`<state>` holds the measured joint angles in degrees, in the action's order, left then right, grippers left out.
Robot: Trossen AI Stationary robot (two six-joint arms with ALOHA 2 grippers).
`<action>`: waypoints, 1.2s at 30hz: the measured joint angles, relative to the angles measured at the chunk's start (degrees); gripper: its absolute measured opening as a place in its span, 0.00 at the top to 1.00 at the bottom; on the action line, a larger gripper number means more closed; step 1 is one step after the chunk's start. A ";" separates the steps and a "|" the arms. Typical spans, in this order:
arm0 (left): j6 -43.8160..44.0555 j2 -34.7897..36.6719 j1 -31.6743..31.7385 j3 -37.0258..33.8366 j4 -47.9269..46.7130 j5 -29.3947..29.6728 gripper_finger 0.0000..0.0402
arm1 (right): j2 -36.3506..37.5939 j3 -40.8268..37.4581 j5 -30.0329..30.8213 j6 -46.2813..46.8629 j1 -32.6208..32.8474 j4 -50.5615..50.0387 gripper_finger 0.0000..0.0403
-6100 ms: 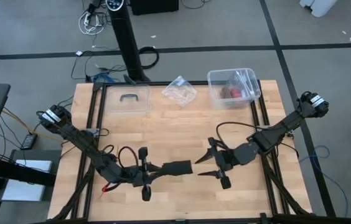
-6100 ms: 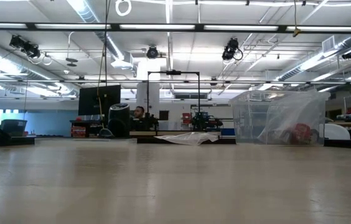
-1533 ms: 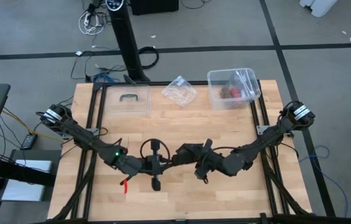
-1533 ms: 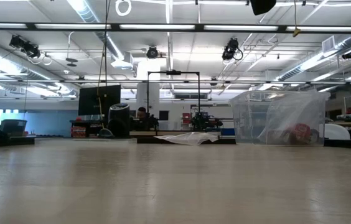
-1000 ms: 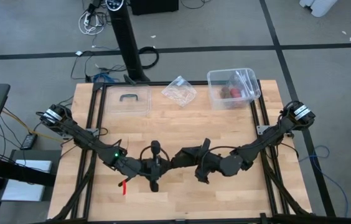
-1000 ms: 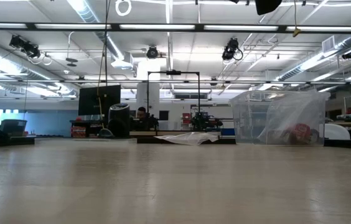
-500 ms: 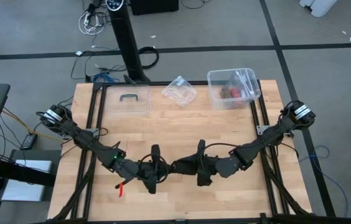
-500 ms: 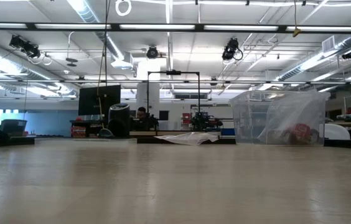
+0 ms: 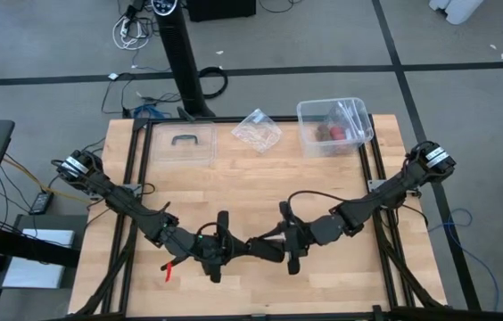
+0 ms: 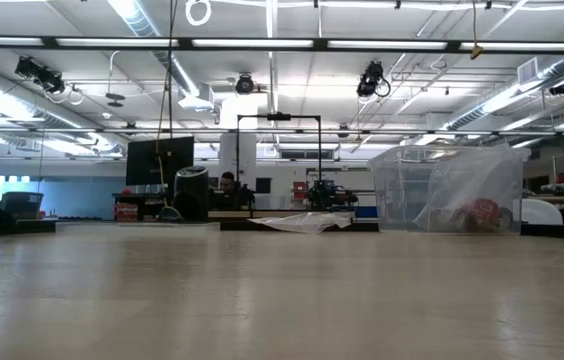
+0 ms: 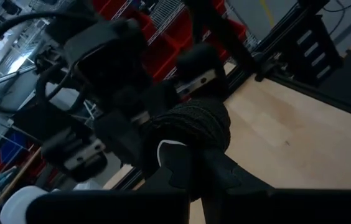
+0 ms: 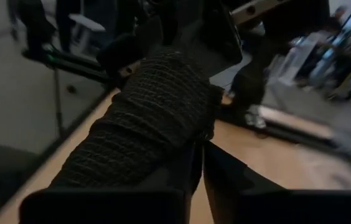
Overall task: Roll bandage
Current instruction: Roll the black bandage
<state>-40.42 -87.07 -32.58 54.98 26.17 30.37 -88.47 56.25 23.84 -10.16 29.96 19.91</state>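
We see the left gripper point(image 9: 234, 250) clamped on the rolled bandage point(image 9: 263, 249); right gripper's point(image 9: 278, 239) state unclear. A slackened grip may let it unwind.

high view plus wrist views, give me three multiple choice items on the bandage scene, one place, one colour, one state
1. Where do the two pincers meet?
A. near the table's front edge
B. beside the clear plastic box
C. over the floor

2. What colour is the rolled elastic fabric bandage?
A. white
B. black
C. red

3. How is the bandage?
A. flat on the wood
B. inside the box
C. wound into a roll between the pincers

Answers: 1 A, the left pincer and right pincer meet far from the clear plastic box. 2 B, the bandage is black. 3 C, both wrist views show a roll.
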 joint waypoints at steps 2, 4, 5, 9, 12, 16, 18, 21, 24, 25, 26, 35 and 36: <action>0.00 0.00 0.00 0.00 -0.12 -0.35 0.95 | 0.00 0.00 -2.28 4.18 -0.71 -0.41 0.86; 0.00 0.00 0.00 0.00 -0.13 -1.52 0.95 | 0.00 0.00 -4.47 8.26 -1.33 -0.80 0.83; -0.02 0.00 0.00 0.00 0.01 -1.80 0.95 | 0.00 0.00 -5.11 9.74 -1.58 -1.00 0.82; -1.20 0.00 -0.17 0.00 0.81 -1.79 0.95 | 0.00 0.05 -5.69 12.98 -2.15 -2.11 0.77; -1.26 0.00 -0.55 0.00 1.31 -1.85 0.95 | 0.04 0.13 -5.66 13.37 -2.17 -3.13 0.75; -1.12 0.00 -1.09 0.00 1.75 -1.84 0.95 | 0.02 0.16 -5.66 13.32 -2.15 -4.07 0.71; -1.10 0.00 -1.43 0.00 1.86 -1.78 0.95 | 0.15 0.17 -5.62 13.25 -2.14 -5.36 0.70; -1.06 0.00 -2.02 0.00 1.99 -1.78 0.95 | 1.05 0.17 -5.50 13.65 -1.90 -8.90 0.66; -0.97 0.00 -2.50 0.00 2.35 -1.79 0.95 | 2.54 0.15 -4.35 15.09 -1.43 -12.03 0.63; -0.77 0.00 -2.56 0.00 2.41 -1.79 0.95 | 3.09 0.15 -3.85 15.25 -1.19 -12.86 0.62; -0.23 0.00 -2.60 0.00 2.62 -1.86 0.95 | 3.66 0.15 -3.33 15.22 -0.93 -13.65 0.61; 1.97 0.02 -2.67 0.11 2.22 -2.45 0.95 | 10.29 0.00 3.96 15.11 1.74 -24.11 0.53; 2.12 0.02 -2.67 0.11 2.12 -2.45 0.95 | 11.18 0.00 5.16 15.10 2.10 -25.34 0.53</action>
<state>-38.31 -87.05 -35.24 55.09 28.29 27.92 -77.29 56.25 29.00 4.94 32.07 -5.43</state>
